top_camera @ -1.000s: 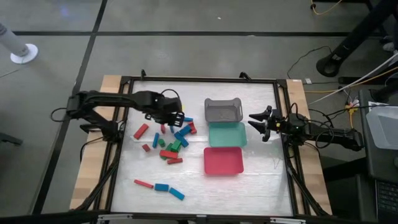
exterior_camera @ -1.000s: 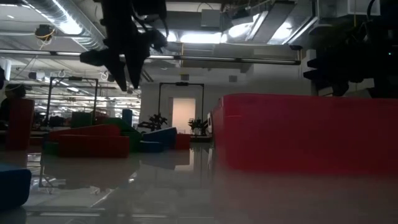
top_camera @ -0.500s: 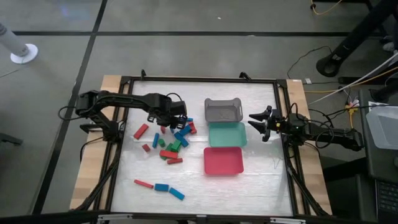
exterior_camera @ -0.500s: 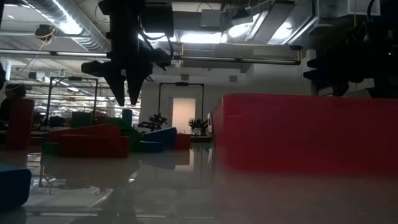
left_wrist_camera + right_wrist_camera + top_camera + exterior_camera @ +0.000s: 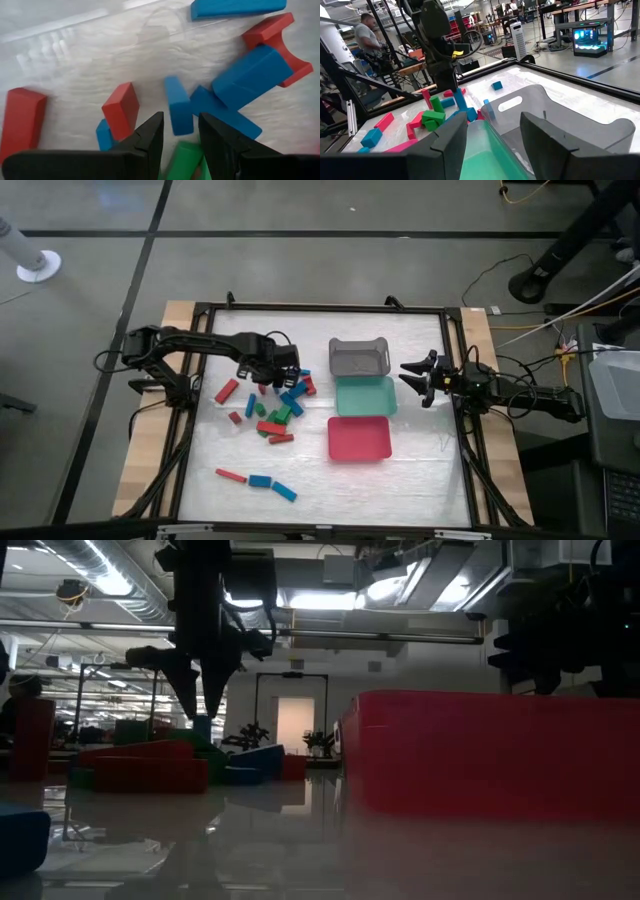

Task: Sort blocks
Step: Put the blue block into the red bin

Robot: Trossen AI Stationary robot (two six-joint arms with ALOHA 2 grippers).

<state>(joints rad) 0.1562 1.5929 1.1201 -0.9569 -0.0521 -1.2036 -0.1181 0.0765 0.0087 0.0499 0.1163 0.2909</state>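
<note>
Since a second ago the left gripper [image 5: 283, 366] has been swinging from a slanted pose over the far side of the pile to a straight-down one — in the low view its fingers [image 5: 205, 680] are now pointing at the table just above the blocks [image 5: 278, 402]. Its jaws are standing a narrow gap apart, clamped on nothing; the left wrist view is looking through that gap at a blue bar [image 5: 178, 105] standing on end on the white table [image 5: 410, 480], with a red bar [image 5: 121, 110] to one side and a red arch [image 5: 280, 42] with a blue bar leaning across it to the other.

Most of the blocks are lying in a loose red, blue and green heap left of the trays; three more — red, blue, blue — are sitting in a row [image 5: 258, 479] well apart, toward the table's front edge.

Grey tray [image 5: 358, 358], teal tray [image 5: 365, 396] and red tray [image 5: 359, 438] are lined up in a column just right of the heap.

Right gripper [image 5: 414, 376] is waiting at the right edge, beside the teal tray, fingers apart and holding nothing. A person [image 5: 367, 31] is showing in the room behind.
</note>
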